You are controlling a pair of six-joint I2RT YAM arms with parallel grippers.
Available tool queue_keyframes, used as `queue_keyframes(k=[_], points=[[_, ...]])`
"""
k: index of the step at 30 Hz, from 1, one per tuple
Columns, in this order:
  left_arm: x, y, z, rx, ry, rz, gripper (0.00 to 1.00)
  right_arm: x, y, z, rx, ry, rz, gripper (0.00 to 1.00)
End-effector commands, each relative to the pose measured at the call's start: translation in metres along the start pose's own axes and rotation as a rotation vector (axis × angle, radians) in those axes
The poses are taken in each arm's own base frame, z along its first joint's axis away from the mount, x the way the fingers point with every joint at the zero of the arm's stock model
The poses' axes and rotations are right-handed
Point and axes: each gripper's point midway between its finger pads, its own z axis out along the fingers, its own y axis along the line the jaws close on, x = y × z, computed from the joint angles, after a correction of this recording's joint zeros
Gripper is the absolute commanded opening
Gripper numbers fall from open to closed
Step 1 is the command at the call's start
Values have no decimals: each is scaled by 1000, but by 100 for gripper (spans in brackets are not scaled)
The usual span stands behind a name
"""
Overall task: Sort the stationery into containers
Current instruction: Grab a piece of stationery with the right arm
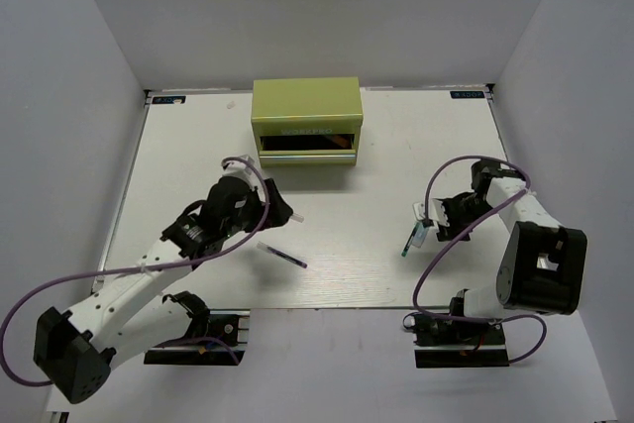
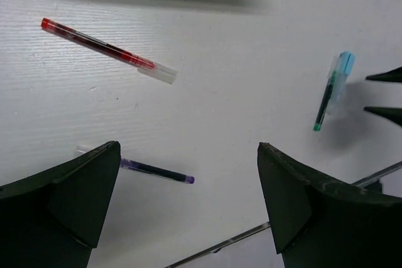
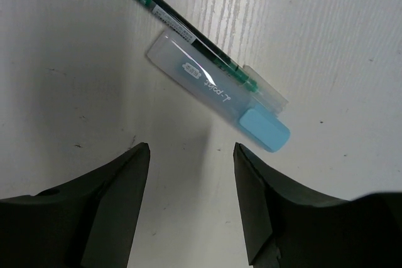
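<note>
A light-blue marker [image 3: 217, 92] and a thin green pen [image 3: 182, 29] lie side by side and touching on the white table, just ahead of my right gripper [image 3: 191, 149], which is open and holds nothing. From above, the pair [image 1: 416, 235] is at the right. My left gripper [image 2: 188, 155] is open wide and empty over the table's middle. A purple pen [image 2: 157, 171] lies by its left finger, and a red pen [image 2: 107, 51] lies farther ahead. The olive-green chest [image 1: 305, 106] stands at the back centre with a dark open slot [image 1: 305, 142] low in its front.
White walls close in the table [image 1: 198, 146] on three sides. Purple cables [image 1: 451, 170] loop off both arms. The arm bases [image 1: 193, 339] sit at the near edge. The purple pen [image 1: 282, 256] lies between the left arm and that edge.
</note>
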Motion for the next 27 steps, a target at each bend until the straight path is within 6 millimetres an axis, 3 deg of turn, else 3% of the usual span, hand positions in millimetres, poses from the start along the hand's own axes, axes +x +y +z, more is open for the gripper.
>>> queue_keyframes(k=[1,6,12,27], points=[[-19,-1,-15,-6,-112,-188,100,-1,-9,8,-42,11,-357,62],[-12,4,-21,-27,-100,-285,100,-6,-13,16,-59,-7,-381,64],[8,8,-14,-31,-46,-360,100,-14,-11,28,-109,-19,-418,64],[13,9,-9,-52,-15,-365,100,-16,-17,48,-178,-8,-460,64]])
